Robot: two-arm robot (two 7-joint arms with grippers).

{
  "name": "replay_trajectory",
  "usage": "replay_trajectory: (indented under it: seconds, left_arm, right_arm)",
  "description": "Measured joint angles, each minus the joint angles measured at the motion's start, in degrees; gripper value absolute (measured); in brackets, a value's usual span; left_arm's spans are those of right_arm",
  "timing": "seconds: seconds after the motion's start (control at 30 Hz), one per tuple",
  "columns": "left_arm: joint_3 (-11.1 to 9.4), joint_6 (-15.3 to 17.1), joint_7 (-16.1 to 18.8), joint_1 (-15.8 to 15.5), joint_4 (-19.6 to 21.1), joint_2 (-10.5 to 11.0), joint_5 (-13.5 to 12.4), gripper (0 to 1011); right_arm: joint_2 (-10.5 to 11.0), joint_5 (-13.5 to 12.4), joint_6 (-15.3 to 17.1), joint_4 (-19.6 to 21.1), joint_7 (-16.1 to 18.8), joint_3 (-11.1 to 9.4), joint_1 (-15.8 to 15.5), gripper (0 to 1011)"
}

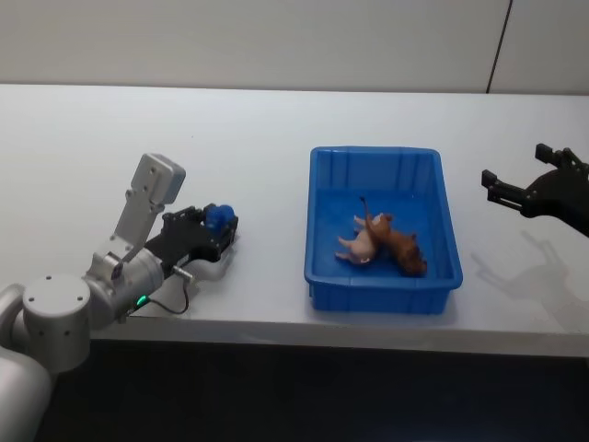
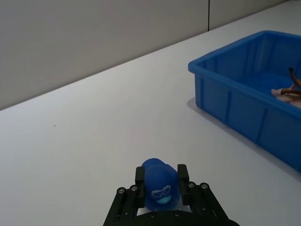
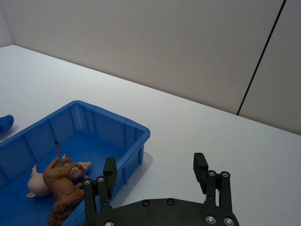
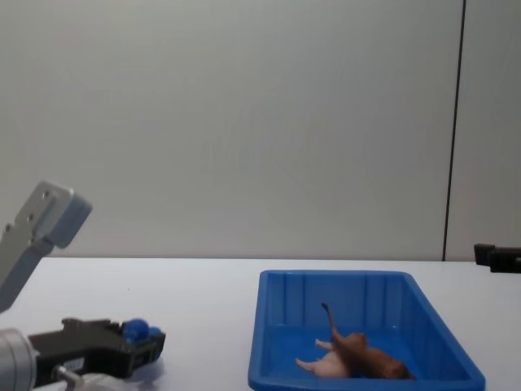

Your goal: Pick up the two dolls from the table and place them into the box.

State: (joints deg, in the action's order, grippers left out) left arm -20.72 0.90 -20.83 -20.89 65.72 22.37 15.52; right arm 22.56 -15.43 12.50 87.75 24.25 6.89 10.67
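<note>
Blue duck [image 2: 159, 187], light and slick-looking, pinched across its round sides by my left tool [image 2: 161, 181]; right tool [image 3: 155, 170] spread.

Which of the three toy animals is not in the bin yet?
The blue duck, clamped in the left gripper over the table; pig and brown animal lie in the box.

Head looks down, chest level (both share the box [image 1: 383, 276]).

White table [image 1: 276, 138] — plain pale wall [image 4: 244, 122] behind.
</note>
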Motion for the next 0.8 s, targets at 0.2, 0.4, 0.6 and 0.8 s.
replay_trajectory:
  seconds: [0.2, 0.4, 0.6, 0.8]
  left_arm:
    - [0.2, -0.3, 0.0, -0.7, 1.6, -0.2, -0.7, 367]
    - [0.2, -0.9, -0.2, -2.0, 4.1, -0.8, -1.7, 330]
    - [-0.3, -1.6, -1.1, -3.8, 6.3, -2.2, -2.5, 290]
    - [-1.6, -2.5, -2.4, -5.7, 7.4, -4.5, -2.7, 259]
  right_arm:
    - [0.0, 0.0, 0.0, 0.0, 0.0, 0.0, 0.0, 1001]
    - [0.0, 0.0, 0.0, 0.0, 0.0, 0.0, 0.0, 1001]
    - [0.0, 0.0, 0.0, 0.0, 0.0, 0.0, 0.0, 1001]
    - [0.0, 0.0, 0.0, 0.0, 0.0, 0.0, 0.0, 1001]
